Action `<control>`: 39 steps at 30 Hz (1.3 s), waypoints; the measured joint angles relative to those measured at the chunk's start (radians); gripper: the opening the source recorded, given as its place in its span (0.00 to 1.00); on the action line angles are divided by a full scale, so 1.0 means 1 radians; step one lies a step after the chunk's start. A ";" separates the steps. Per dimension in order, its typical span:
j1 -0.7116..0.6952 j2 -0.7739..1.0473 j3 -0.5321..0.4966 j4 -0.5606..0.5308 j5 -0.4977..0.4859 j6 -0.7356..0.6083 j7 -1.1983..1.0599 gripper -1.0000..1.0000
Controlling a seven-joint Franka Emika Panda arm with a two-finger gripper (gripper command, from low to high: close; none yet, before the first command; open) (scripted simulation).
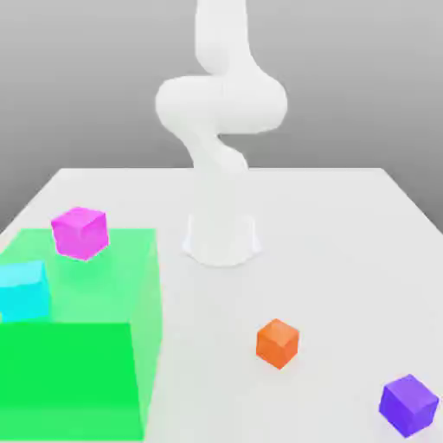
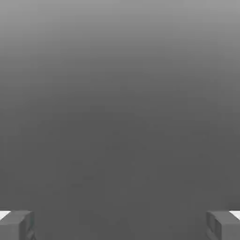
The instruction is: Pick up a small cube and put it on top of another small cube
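Two fingers (image 2: pixel 25 226) of your gripper (image 2: pixel 120 226) stand wide apart in the hand view, one near each side, with nothing held between them; behind them you see a plain grey background that grows paler toward one edge.

Outward from the gripper, your white arm (image 1: pixel 221 104) rises in the exterior view from a round base (image 1: pixel 221 240) on the pale table (image 1: pixel 337 251), its upper part running out past the top of the view.

In front of the base, toward the exterior view's right, your orange cube (image 1: pixel 278 344) rests on the table, turned so that a corner faces the viewer. The violet-blue cube (image 1: pixel 408 405), the one to be picked up, lies on the table farther to the exterior view's right and nearer the viewer, also turned cornerwise. The two cubes are well apart, neither touching the other.

At the exterior view's left stands a large green block (image 1: pixel 73 372). On its upper face you find a magenta cube (image 1: pixel 80 234), toward the rear, and a cyan cube (image 1: pixel 24 292), nearer the front and partly cut off by the view's edge.

You can read no brand, label or writing on the arm, the block or any cube.
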 joint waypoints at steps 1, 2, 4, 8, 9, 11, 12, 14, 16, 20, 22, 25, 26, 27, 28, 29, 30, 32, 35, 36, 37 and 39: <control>0.001 0.039 0.015 -0.001 -0.007 0.012 0.007 0.50; 0.001 0.077 0.030 -0.001 -0.014 0.023 0.013 0.50; 0.004 0.150 0.059 -0.002 -0.029 0.044 0.026 0.50; 0.011 0.295 0.114 -0.004 -0.062 0.087 0.055 0.50; 0.013 0.331 0.128 -0.005 -0.070 0.098 0.063 0.50; 0.020 0.404 0.153 -0.006 -0.090 0.119 0.079 0.50; 0.024 0.440 0.165 -0.006 -0.100 0.130 0.088 0.50; 0.033 0.513 0.187 -0.007 -0.121 0.151 0.106 0.50; 0.045 0.586 0.206 -0.008 -0.142 0.172 0.123 0.50; 0.095 0.731 0.232 -0.010 -0.180 0.214 0.156 0.50; 0.115 0.803 0.238 -0.011 -0.194 0.235 0.169 0.50; 0.142 0.910 0.251 -0.013 -0.207 0.269 0.182 0.50; 0.151 0.945 0.257 -0.014 -0.210 0.280 0.186 0.50; 0.162 0.980 0.262 -0.015 -0.211 0.291 0.188 0.50; 0.172 1.014 0.269 -0.016 -0.212 0.303 0.190 0.50; 0.182 1.050 0.269 -0.014 -0.218 0.319 0.195 0.50; 0.194 1.086 0.260 -0.009 -0.231 0.341 0.206 0.50; 0.221 1.158 0.229 0.006 -0.266 0.393 0.231 0.50; 0.244 1.219 0.200 0.020 -0.298 0.437 0.254 0.00; 0.244 1.219 0.201 0.020 -0.298 0.437 0.254 0.00; 0.244 1.219 0.201 0.020 -0.298 0.437 0.254 0.00; 0.244 1.219 0.201 0.020 -0.298 0.438 0.255 0.00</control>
